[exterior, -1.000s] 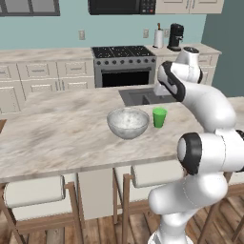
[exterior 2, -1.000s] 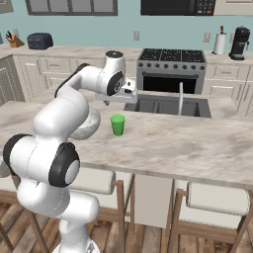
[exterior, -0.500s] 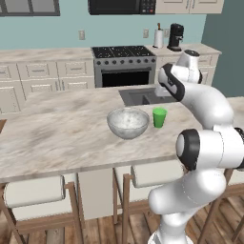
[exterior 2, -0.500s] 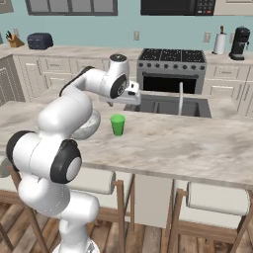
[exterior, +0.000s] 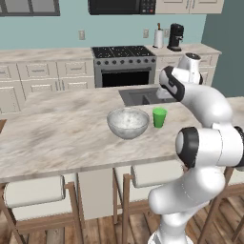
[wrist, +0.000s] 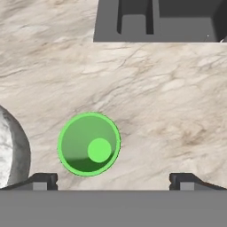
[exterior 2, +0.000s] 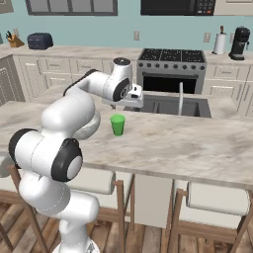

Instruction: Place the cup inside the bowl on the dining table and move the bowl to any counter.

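The green cup stands upright on the dining table, just right of the wide pale speckled bowl and in front of the sink. In the right base view the cup sits below and slightly left of my gripper, which hangs over the table's sink side. From the hand view I look straight down into the cup, left of centre between my fingertips; the bowl's rim shows at the left edge. My gripper is open and holds nothing.
The dark sink with its faucet lies just behind the cup. Cushioned stools stand along the table's near side. The counter at the back carries a toaster; a stove and coffee machine stand beside it.
My hand has swung slightly sideways toward the sink side and dipped a little lower above the cup. Cup and bowl have not moved; the gripper stays open.
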Available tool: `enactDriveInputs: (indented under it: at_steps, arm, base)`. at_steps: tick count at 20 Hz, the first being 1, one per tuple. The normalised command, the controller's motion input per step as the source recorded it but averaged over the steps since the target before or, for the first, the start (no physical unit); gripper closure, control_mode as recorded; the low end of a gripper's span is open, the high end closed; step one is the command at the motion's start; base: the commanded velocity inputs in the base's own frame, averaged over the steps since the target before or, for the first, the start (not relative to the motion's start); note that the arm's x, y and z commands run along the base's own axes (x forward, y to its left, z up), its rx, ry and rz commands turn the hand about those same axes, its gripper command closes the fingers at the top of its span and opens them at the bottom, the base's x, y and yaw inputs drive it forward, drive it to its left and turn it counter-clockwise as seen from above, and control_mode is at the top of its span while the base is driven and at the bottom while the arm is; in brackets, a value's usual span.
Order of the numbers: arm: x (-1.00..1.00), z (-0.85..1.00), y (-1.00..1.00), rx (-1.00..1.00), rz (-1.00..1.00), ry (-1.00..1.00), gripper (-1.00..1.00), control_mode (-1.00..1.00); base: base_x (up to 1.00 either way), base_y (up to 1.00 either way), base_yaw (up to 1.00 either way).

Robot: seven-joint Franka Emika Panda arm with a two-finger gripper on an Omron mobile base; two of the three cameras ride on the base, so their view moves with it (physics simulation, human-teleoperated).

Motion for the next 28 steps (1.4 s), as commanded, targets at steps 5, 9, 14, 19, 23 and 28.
enactDriveInputs:
  at_steps: [5,9,14,19,23,28]
  arm:
    - [0.2,-0.12,0.0,0.0,0.0,0.0,-1.0,-1.0]
    - [0.19,-0.12,0.0,0.0,0.0,0.0,-1.0,-1.0]
    - [0.06,-0.13,0.0,0.0,0.0,0.0,-1.0,-1.0]
    - [0.0,-0.14,-0.03,0.0,0.0,0.0,-1.0,-1.0]
    - [0.01,-0.18,-0.01,0.0,0.0,0.0,-1.0,-1.0]
    - [0.1,-0.09,0.0,0.0,0.0,0.0,-1.0,-1.0]
  base:
    - [0.0,0.0,0.0]
    - [0.0,0.0,0.0]
    - [0.0,0.0,0.0]
    - [0.0,0.0,0.0]
    - [0.0,0.0,0.0]
    - [0.0,0.0,0.0]
